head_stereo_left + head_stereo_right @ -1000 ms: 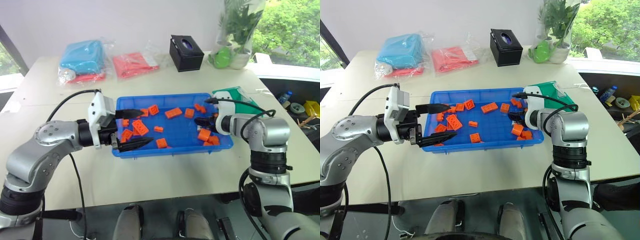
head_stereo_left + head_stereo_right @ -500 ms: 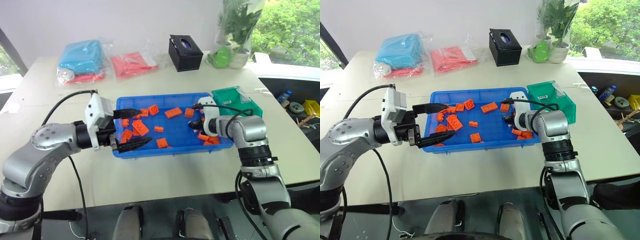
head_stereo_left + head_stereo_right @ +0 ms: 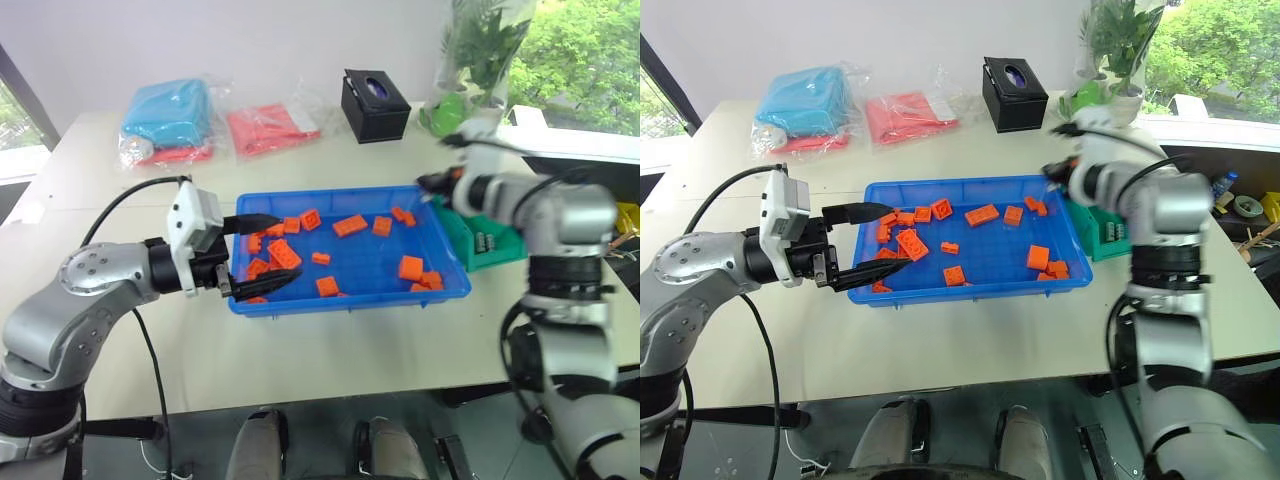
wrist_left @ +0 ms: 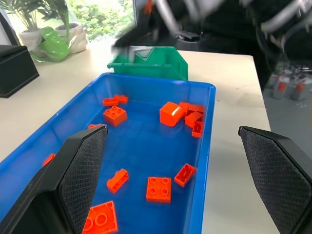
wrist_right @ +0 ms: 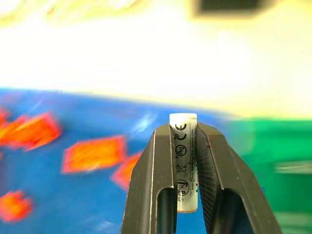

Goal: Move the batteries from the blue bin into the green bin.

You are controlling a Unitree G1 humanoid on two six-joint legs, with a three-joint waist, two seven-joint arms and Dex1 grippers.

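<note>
The blue bin [image 3: 340, 300] lies mid-table and holds several orange bricks [image 3: 348, 225]. The green bin [image 3: 492, 245] stands against its right end, with small silvery batteries [image 3: 484, 241] inside. My right gripper [image 3: 432, 182] hangs above the blue bin's far right corner, at the green bin's edge. In the right wrist view it [image 5: 184, 129] is shut on one white battery [image 5: 184, 165], held upright between the fingers. My left gripper [image 3: 290, 246] is open, level over the blue bin's left end, with nothing between its fingers.
At the back of the table are a black tissue box [image 3: 375, 105], a light-blue wrapped bundle [image 3: 165, 115], a red wrapped bundle [image 3: 270, 128] and a light-green plant pot [image 3: 450, 112]. The table edge runs just right of the green bin.
My right gripper shut on a battery at the blue bin's right end, then rose and swung right toward the green bin. The left gripper stayed put.
</note>
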